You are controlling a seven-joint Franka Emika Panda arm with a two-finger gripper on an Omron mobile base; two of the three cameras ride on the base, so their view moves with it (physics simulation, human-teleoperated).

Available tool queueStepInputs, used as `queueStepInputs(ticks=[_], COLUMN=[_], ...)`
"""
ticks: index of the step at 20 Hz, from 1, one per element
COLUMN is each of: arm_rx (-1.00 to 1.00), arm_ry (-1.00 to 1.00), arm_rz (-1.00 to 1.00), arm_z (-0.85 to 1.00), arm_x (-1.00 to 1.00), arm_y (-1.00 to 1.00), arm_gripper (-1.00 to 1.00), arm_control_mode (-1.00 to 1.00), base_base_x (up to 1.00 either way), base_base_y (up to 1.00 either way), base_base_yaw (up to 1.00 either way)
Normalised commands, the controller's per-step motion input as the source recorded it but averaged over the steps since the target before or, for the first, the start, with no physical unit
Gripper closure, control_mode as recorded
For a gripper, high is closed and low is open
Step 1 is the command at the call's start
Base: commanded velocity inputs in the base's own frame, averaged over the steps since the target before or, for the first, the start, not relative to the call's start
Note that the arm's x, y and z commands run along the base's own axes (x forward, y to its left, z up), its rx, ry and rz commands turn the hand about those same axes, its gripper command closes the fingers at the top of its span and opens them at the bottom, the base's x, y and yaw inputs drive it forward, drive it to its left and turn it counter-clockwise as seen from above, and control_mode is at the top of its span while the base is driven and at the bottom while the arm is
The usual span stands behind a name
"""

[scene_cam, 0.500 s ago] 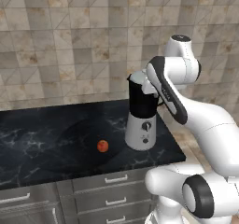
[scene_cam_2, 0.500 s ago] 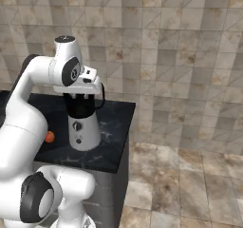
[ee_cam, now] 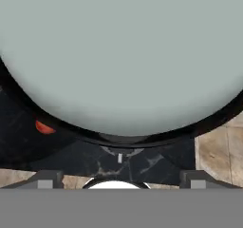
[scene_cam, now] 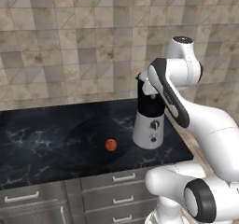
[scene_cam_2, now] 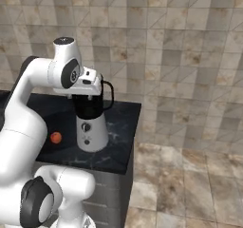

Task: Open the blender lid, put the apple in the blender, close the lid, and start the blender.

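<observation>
The blender (scene_cam: pixel 149 130) stands near the right end of the dark counter, a silver base with a black dial under a dark jar (scene_cam_2: pixel 89 108) with a side handle. My gripper (ee_cam: pixel 121 180) hangs at the near side of its top, open, with one fingertip at each lower corner of the hand view. The pale grey blender lid (ee_cam: pixel 118 56) sits on the jar, very close below the hand. Nothing shows between my fingers. The small red-orange apple (scene_cam: pixel 110 144) lies on the counter left of the blender, and its edge peeks past the jar rim (ee_cam: pixel 44 127) in the hand view.
The black marble counter (scene_cam: pixel 51 139) stretches to the left, with grey drawers (scene_cam: pixel 112 190) below. Its right end (scene_cam_2: pixel 129 141) drops to a tiled floor. A tiled wall rises close behind the blender.
My hand has sunk slightly closer to the blender's top. The blender and the apple have not moved.
</observation>
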Motion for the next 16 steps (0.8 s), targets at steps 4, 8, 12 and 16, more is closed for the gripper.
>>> queueStepInputs(ticks=[4, 8, 12, 16], arm_rx=[0.00, 0.00, 0.00, 0.00], arm_ry=[0.00, 0.00, 0.00, 0.00], arm_rz=[0.00, 0.00, 0.00, 0.00], arm_z=[0.00, 0.00, 0.00, 0.00], arm_x=[0.00, 0.00, 0.00, 0.00], arm_y=[0.00, 0.00, 0.00, 0.00], arm_gripper=[-1.00, -1.00, -1.00, -1.00], arm_control_mode=[1.00, 1.00, 1.00, 1.00], base_base_x=[0.00, 0.00, 0.00, 0.00], base_base_y=[0.46, 0.51, 0.52, 0.47], base_base_yaw=[0.00, 0.00, 0.00, 0.00])
